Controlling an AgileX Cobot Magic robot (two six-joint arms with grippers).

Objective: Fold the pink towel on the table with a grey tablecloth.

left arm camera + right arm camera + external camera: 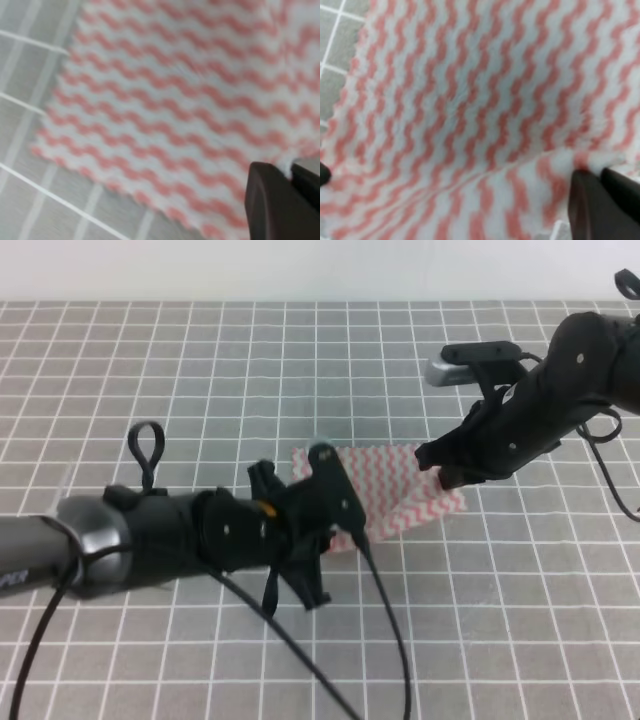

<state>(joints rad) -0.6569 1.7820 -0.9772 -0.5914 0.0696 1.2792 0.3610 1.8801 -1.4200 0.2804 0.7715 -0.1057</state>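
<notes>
Two grippers clench the pink towel (400, 495) mid-bench (200, 350): the left gripper (335, 525) at its near-left edge, the right gripper (440, 468) at its right corner. Best to carry both corners across together, keeping the cloth taut and edges aligned.

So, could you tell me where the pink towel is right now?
In the exterior high view the pink towel lies mid-table on the grey tablecloth, between the left gripper and right gripper, each pinching an edge.
</notes>
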